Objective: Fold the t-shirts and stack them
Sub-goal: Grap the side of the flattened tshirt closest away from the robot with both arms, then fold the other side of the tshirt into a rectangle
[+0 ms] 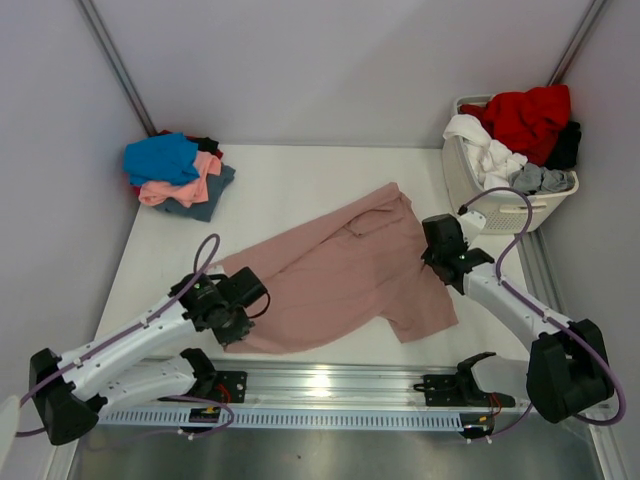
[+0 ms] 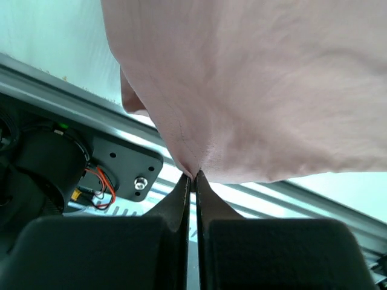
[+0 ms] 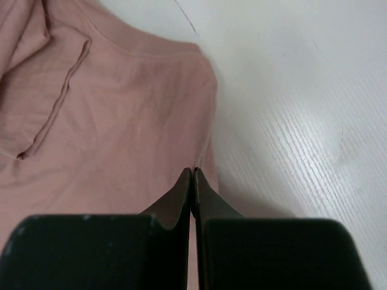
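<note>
No readable text, label, brand or number shows anywhere

Bright, diffuse, even; soft shadows on the surface; glares off the rail at 6 o'clock; blurs slightly close up in wrist views.

A white slatted laundry basket stands at the far right corner of the white table. An aluminium rail runs along the table's near edge. Grey panel walls enclose the table on three sides, with a metal strut in each far corner.
</note>
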Robot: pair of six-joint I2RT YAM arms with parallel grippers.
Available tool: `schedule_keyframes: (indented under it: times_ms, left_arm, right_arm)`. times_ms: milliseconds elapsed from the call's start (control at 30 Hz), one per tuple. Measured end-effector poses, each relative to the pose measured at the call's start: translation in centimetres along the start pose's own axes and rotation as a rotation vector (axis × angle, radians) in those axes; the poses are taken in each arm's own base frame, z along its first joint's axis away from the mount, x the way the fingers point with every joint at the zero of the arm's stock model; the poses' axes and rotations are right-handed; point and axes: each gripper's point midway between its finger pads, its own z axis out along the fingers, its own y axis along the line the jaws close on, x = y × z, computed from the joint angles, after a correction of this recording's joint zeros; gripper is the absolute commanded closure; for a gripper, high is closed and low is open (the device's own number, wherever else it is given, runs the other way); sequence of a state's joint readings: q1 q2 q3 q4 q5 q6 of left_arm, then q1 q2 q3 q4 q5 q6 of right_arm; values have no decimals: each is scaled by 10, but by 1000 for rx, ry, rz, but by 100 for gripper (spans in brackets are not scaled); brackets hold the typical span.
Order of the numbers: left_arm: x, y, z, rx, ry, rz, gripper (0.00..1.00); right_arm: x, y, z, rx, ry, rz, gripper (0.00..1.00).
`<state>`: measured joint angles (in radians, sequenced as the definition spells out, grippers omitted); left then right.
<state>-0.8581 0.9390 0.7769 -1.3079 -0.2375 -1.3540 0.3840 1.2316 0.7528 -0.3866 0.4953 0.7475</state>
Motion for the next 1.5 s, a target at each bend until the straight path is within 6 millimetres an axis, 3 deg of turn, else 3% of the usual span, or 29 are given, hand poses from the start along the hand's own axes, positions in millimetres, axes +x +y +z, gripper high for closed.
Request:
schedule_keyframes:
  times_ms: [333,567,733,933,1267,1500]
  left_arm:
    - [-33,9,-7,7,-128,-143,99]
    - [-68,19,-16,-1,-232,-279,100]
    - [-82,27,-15,-40,-256,-309,99]
    - [-93,19,-8,-41,-261,-301,99]
    - [-104,13,19,-92,-250,-322,99]
    - [-118,17,30,-147,-270,-364,99]
  right_arm:
    - [-22,-6,-1,52,-93,10,100]
    - [-49,0,5,89,-159,31,100]
    - [-74,19,15,85,-199,59,100]
    - [-93,50,31,72,-230,51,100]
    - [-89,86,64,58,-236,-22,100]
    - [-106,107,75,42,-283,-49,100]
